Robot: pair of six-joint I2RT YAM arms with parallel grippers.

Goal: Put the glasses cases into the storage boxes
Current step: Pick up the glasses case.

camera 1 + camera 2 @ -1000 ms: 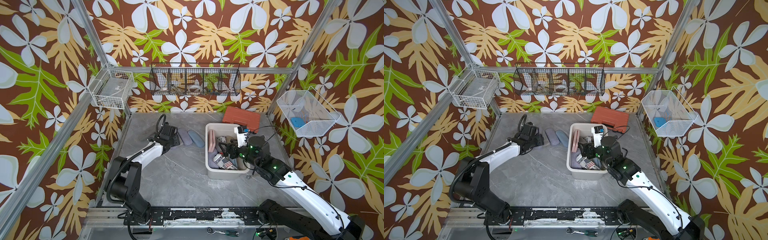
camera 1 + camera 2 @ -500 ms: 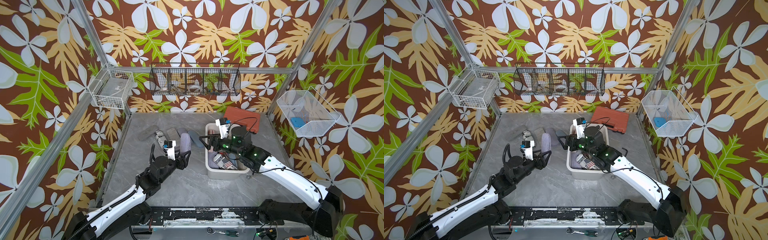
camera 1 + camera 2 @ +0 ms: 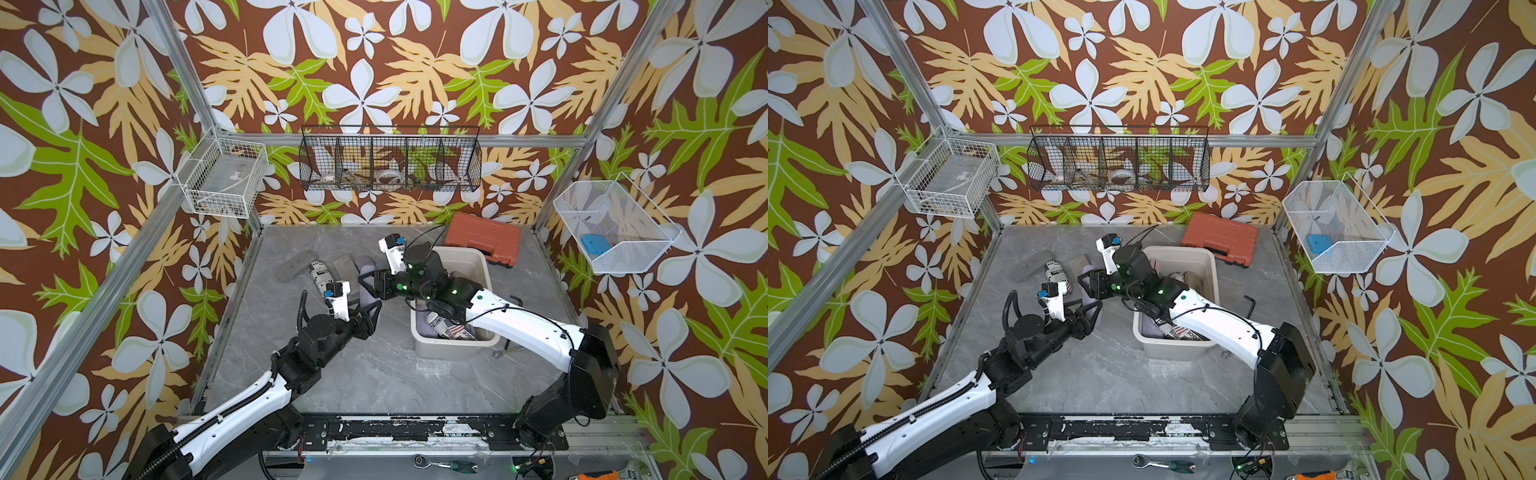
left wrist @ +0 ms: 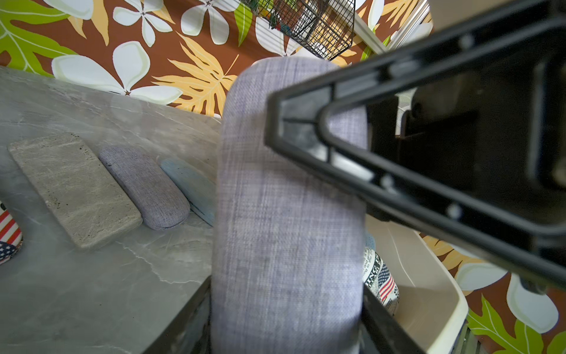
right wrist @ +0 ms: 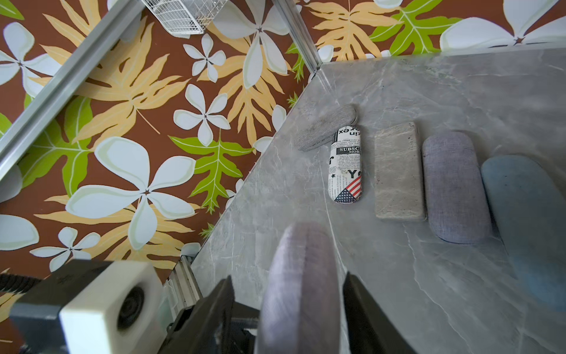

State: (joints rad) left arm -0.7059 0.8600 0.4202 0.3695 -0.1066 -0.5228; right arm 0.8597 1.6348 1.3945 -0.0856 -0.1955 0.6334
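Our left jaws hold the purple case (image 4: pixel 288 230) above the bench (image 3: pixel 374 374). The right jaws surround its other end, but we cannot tell if they grip.

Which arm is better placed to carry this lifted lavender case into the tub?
Right. The right gripper brackets the lavender case, and its arm reaches across the tub; the left gripper holds it farther off.

Colours and patterns, cell floor and walls.
Lavender-grey cross-weave on raised case (image 4: pixel 288 214). On grey veined-marble table (image 5: pixel 428 92): grey wood-grain case (image 5: pixel 326 127); newspaper-print case (image 5: pixel 346 167), black on white, stars-and-stripes at one end; beige stone-mottled case (image 5: pixel 398 171); second lavender weave case (image 5: pixel 456 190); pale blue case (image 5: pixel 530 226). Cream tub (image 3: pixel 453 348). Orange-red tool case (image 3: pixel 482 243). Brown walls (image 3: pixel 374 62), white blossoms, tan and lime leaves.
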